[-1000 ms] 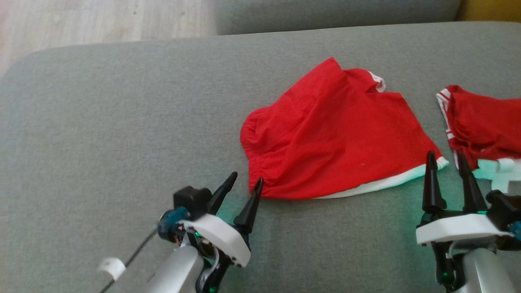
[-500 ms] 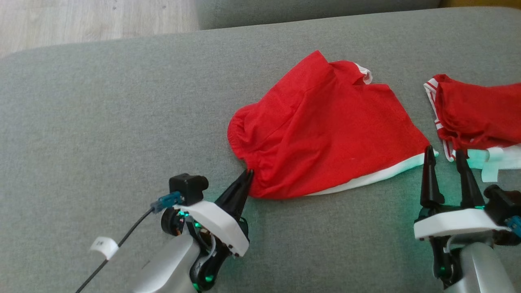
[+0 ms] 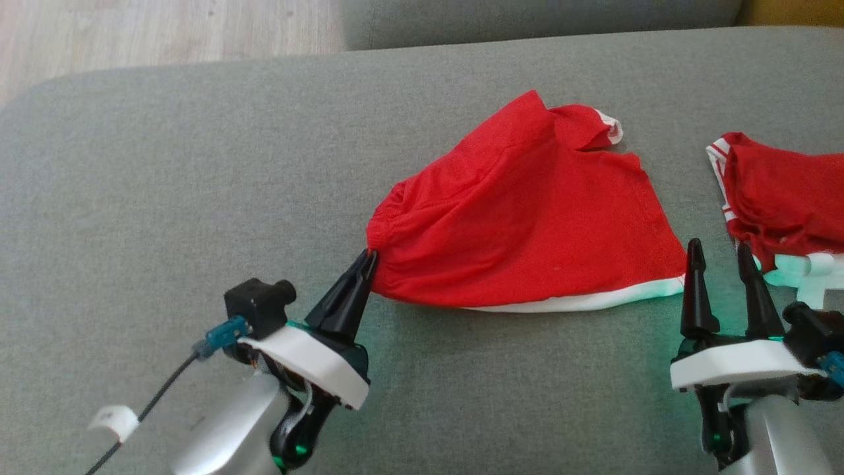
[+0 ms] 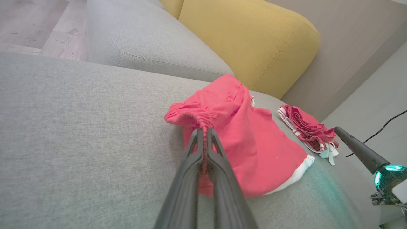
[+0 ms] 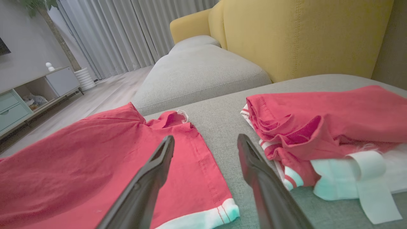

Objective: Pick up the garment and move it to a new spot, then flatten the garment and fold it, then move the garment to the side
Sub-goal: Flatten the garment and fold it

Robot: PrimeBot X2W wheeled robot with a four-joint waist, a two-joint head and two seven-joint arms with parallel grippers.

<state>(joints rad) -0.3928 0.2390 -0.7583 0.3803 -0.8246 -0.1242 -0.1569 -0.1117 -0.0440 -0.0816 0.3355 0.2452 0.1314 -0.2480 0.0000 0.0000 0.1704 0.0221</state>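
Observation:
The garment (image 3: 521, 218), red shorts with a white hem, lies mid-cushion on the grey sofa. My left gripper (image 3: 369, 258) is shut on the garment's gathered waistband corner at its near left, lifting that edge a little. The left wrist view shows the garment (image 4: 248, 140) with its elastic edge pinched between my left gripper's (image 4: 203, 132) fingers. My right gripper (image 3: 717, 249) stands open just off the garment's near right corner, by the white hem. In the right wrist view the garment (image 5: 95, 162) reaches behind my right gripper's left finger and into the gap between the fingers, with bare cushion in the rest of the gap.
A second red garment with white trim (image 3: 781, 204) lies crumpled at the right, also seen as a red garment (image 5: 321, 127) close to the right finger. The grey seat cushion (image 3: 198, 198) spreads wide to the left. A yellow backrest (image 4: 254, 41) stands behind; wooden floor (image 3: 165, 30) lies beyond the far edge.
My left gripper went from open beside the waistband to shut on it, then pulled that corner left and up. The garment's left edge has stretched out. The right gripper stayed open.

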